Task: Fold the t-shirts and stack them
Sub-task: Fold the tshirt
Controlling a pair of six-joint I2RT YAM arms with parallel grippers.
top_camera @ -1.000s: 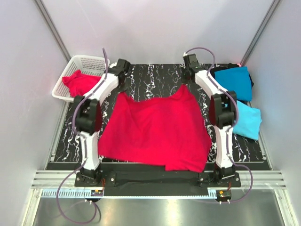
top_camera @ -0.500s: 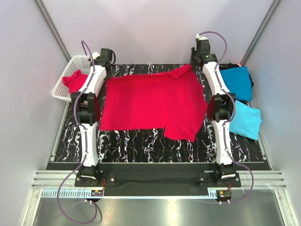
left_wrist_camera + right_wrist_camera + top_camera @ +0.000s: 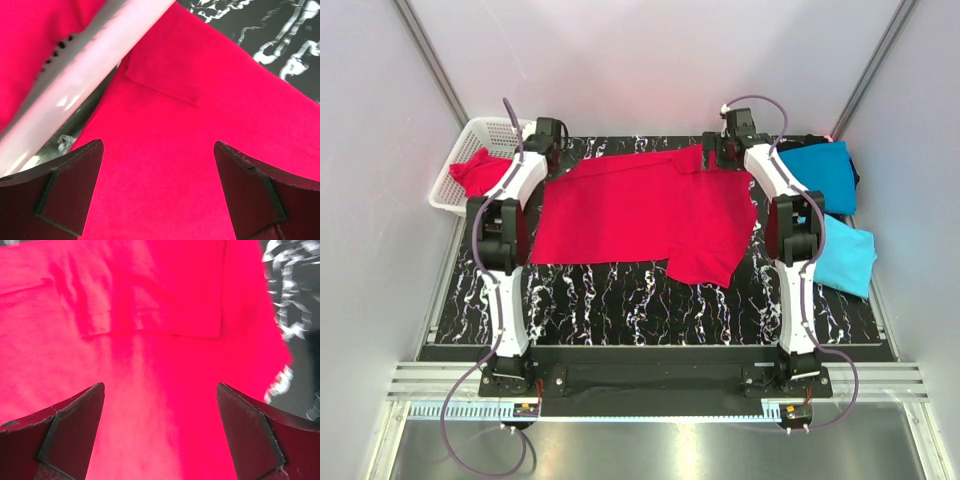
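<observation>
Black, white-veined bench (image 3: 620,300) carries the crimson t-shirt (image 3: 640,210), spread wide directly under both grippers and reaching from them back toward the arm bases. Its edge is uneven: one part on the right gripper's side hangs further toward the bases than the rest. The left gripper (image 3: 157,150) and right gripper (image 3: 160,390) each hover low over a far corner, jaws spread wide and holding nothing. Ahead of each gripper a small flap of cloth lies doubled over.

The step looks like laying the shirt flat for the fold. To do it well, I would lift both grippers straight up so no finger drags the cloth, then flatten those flaps before folding.

Outboard of the left gripper a white mesh basket (image 3: 485,135) holds another crimson shirt (image 3: 480,172). Outboard of the right gripper lie a folded teal-blue t-shirt (image 3: 820,172) and a sky-blue t-shirt (image 3: 848,255)
</observation>
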